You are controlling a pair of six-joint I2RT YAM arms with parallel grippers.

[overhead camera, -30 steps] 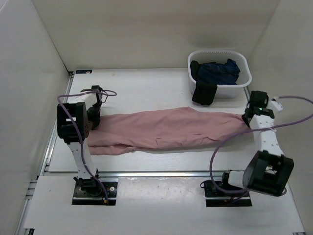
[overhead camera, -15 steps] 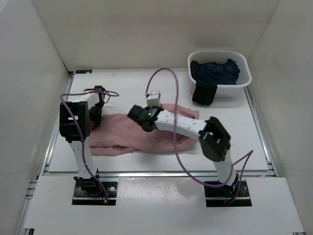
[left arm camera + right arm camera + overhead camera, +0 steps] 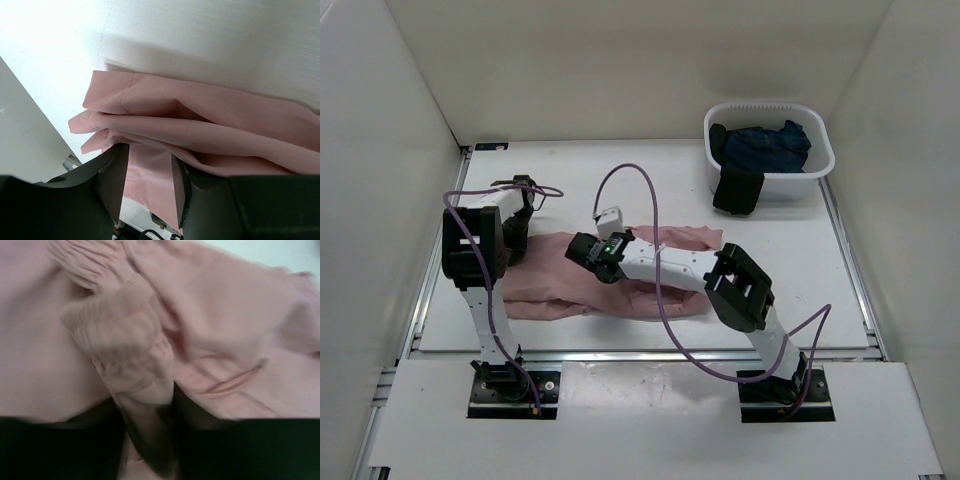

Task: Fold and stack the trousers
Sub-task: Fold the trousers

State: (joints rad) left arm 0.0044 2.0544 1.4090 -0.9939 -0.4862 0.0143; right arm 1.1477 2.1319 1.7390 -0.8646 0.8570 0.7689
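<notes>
- Reading off the top view: trousers lie flat across the middle of the table, long axis running 9 to 3 o'clock; the 3 o'clock end is doubled back over the rest, so the pink patch is short and layered
- right gripper is reached far across to the 9 o'clock half, low over the fabric; its arm lies along the trousers and hides part of them
- right wrist view, blurred: right gripper is opening to let go of a gathered bunch of trousers – the bunch rises straight out of the jaws, with more pink fabric spread beneath
- left gripper sits at the 9 o'clock end of the trousers, pointing down at that edge
- left wrist view: left gripper has its fingers a little apart with pink fabric in the gap – clamped or not, can't tell; folded hems of the trousers are stacked just past the tips
- basket at 1 o'clock, apart from the trousers; navy garment inside; black garment draped over its near rim
</notes>
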